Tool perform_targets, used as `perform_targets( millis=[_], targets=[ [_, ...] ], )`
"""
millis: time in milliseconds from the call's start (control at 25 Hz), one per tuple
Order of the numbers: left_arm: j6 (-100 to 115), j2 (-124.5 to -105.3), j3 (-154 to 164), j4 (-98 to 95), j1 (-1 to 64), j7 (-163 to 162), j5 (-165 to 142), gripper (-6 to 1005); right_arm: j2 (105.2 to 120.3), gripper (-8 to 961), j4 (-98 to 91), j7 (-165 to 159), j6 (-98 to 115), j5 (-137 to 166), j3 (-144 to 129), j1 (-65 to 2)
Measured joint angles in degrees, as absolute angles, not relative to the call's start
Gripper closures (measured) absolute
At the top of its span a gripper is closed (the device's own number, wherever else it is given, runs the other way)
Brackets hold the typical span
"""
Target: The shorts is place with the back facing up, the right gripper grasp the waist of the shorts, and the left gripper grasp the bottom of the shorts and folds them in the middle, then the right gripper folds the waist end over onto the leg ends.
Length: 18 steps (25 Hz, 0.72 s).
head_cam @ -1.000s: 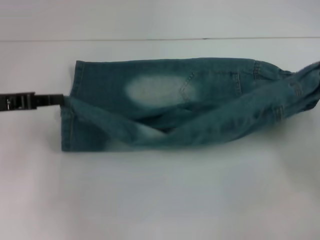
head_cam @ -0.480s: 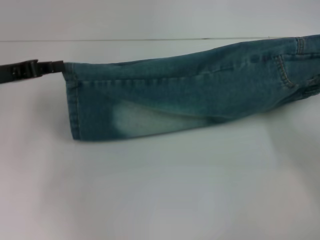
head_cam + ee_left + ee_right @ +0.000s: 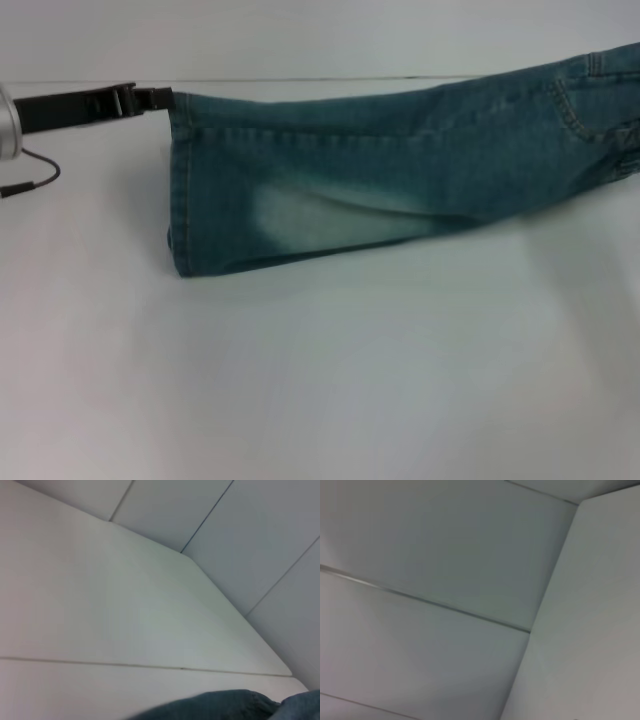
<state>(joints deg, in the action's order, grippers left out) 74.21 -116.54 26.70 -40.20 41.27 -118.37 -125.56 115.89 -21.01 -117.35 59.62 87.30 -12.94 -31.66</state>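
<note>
The shorts point(image 3: 400, 150) hang stretched in the air across the head view, doubled lengthwise, with a pale bleached patch point(image 3: 320, 215) on the near face. My left gripper point(image 3: 160, 98) is at the upper left, shut on the top corner of the bottom of the shorts point(image 3: 180, 190), whose straight hem drops down from it. A back pocket seam point(image 3: 585, 105) shows at the far right, where the cloth rises out of the picture. The waist and the right gripper are out of view. A fold of the denim point(image 3: 225, 707) shows in the left wrist view.
The white table point(image 3: 300, 380) spreads below and in front of the hanging cloth. A thin cable point(image 3: 35, 178) loops under the left arm's silver cylinder point(image 3: 5, 120). The right wrist view shows only pale wall panels point(image 3: 445, 555).
My left gripper has moved right and slightly up with the hem in it. The shorts went from lying half open to hanging doubled and taut, shifted right.
</note>
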Motion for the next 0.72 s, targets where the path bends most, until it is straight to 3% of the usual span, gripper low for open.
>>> perform_targets(
  millis=[360,520,640,720],
  targets=[
    [62.3,-116.75,27.1,-35.7,44.7,-120.3,-124.9,997,116.34,746,-19.1,-111.9,50.3,83.3,-13.0,-35.4],
    [59.5,-117.86,28.8,-35.4,45.3,-120.2,-124.9,999,116.55,736,-19.1,-107.1,47.2,82.8,-13.6,-37.0],
    [58.9,-118.76,29.4,-37.0,45.1,-120.1,-124.8,897,116.55,728,-19.2,-102.9,47.0,82.8,-14.0,-37.5],
    [58.7,-119.1,29.4,-37.8,45.0,-119.9,-124.7,824,116.48,674,-19.5,-101.5,47.2,82.9,-14.3,-37.6]
  ],
)
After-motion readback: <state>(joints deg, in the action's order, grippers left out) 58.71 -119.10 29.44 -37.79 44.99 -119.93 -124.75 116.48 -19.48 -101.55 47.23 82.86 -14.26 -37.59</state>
